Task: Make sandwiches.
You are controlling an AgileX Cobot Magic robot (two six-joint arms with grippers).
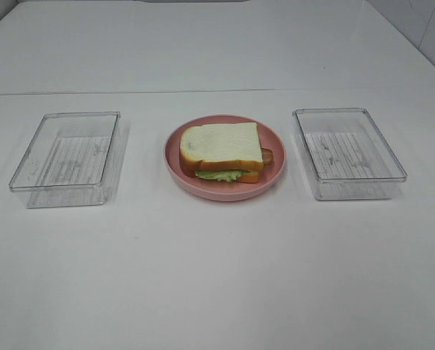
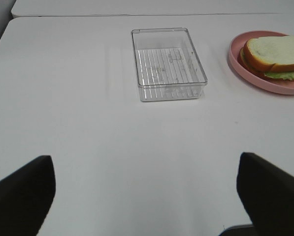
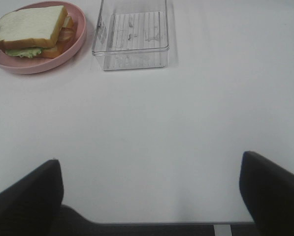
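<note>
Sandwiches [image 1: 223, 154] are seen stacked as one on the pink plate [image 1: 175, 159] mid-bench, between two clear trays apparently emptied of ingredients, while the left gripper [image 2: 147, 194] and right gripper [image 3: 150, 194] are held wide, empty, near the bench edge.

A pink round plate [image 1: 175, 162] sits in the middle of the white counter [image 1: 217, 277]. On the plate lies one sandwich [image 1: 221, 151]. Its top is a white bread slice [image 1: 221, 143] with a tan crust. Green lettuce [image 1: 221, 175] peeks out under the front edge, and a bit of reddish-brown bacon [image 1: 267, 155] sticks out at the right side. A clear plastic tray [image 1: 70, 157] stands well to the left of the plate. Another clear tray [image 1: 347, 152] stands just to the right. Both trays have thin lines on the bottom.
</note>
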